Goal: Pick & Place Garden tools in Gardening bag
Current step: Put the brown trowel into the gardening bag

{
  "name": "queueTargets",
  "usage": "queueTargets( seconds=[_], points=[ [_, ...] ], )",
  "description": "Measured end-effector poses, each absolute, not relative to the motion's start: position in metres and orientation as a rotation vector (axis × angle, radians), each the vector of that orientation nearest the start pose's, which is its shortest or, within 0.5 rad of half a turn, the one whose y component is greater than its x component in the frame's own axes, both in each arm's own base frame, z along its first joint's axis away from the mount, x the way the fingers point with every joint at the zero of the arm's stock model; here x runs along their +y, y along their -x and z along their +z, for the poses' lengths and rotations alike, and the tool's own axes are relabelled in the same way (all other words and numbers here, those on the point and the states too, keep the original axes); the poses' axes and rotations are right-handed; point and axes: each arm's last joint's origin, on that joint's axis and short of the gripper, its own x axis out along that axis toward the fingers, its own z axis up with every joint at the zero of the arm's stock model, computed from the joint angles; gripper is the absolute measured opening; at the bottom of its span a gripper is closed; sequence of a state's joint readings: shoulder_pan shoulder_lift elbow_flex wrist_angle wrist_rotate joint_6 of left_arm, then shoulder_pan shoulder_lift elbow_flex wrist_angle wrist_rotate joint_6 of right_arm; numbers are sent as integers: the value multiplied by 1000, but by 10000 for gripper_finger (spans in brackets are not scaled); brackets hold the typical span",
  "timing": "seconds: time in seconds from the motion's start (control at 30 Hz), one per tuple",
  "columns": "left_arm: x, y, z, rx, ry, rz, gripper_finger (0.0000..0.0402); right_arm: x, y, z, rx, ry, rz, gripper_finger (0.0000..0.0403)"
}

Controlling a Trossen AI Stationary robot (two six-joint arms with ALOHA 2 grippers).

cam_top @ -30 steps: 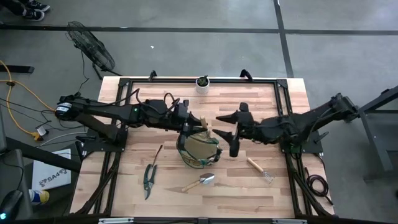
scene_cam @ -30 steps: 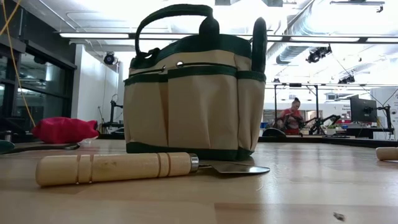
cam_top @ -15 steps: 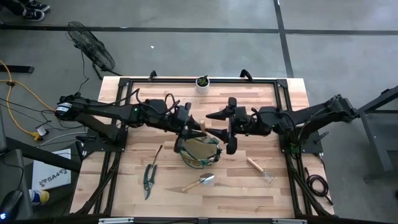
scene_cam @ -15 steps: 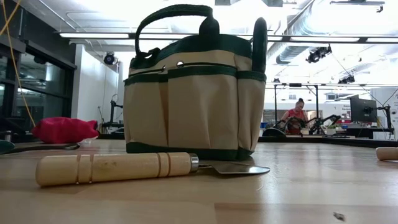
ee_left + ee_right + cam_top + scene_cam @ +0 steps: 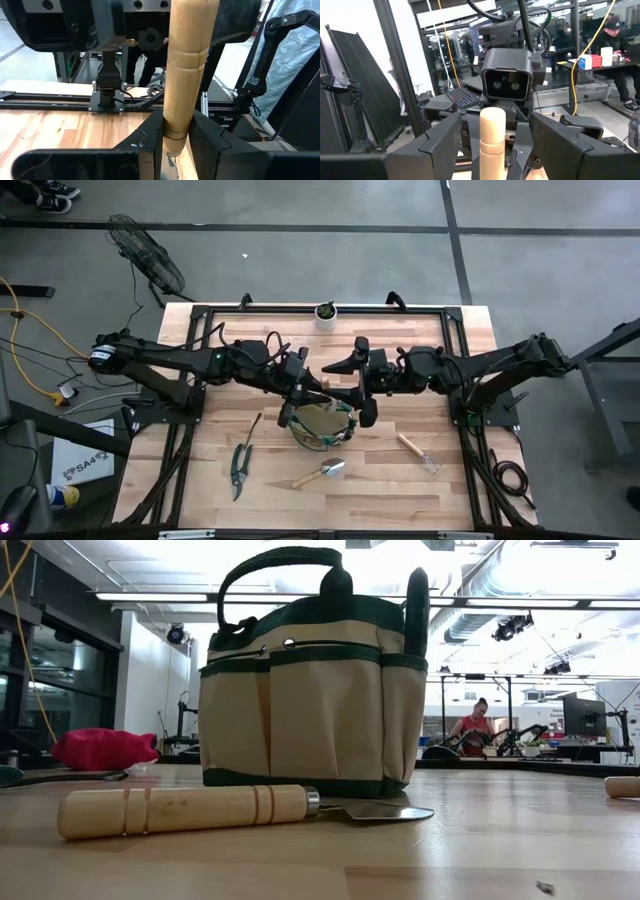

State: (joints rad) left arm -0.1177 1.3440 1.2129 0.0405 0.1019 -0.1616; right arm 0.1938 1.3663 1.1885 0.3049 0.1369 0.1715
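Above the gardening bag at mid-desk, the left gripper clamps 1 wooden-handled tool upright. The right gripper straddles its handle top, wide; it should close squarely before the left lets go.

Gardening bag: tan fabric, dark green trim, base band and handles. Trowel: pale wood handle, grey metal blade. Held tool handle: light wood with turned grooves. Pruning shears: dark handles. Red item: plain bright red. Pot: white, green plant. Tabletop: light wood strips, black frame. Arms: dark.
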Motion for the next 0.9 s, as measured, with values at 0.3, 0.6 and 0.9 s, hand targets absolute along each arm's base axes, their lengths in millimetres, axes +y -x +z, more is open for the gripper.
queueTargets(
  seconds=[0.3,0.6,0.9],
  points=[
    [-39,-305,380,107,160,-212,67,53,-314,386,-106,-194,108,171],
    [-39,-305,379,108,165,-210,67,51,-315,386,-107,-190,106,101],
    [-39,-305,379,114,175,-209,67,52,-315,385,-100,-192,131,57]
  ],
)
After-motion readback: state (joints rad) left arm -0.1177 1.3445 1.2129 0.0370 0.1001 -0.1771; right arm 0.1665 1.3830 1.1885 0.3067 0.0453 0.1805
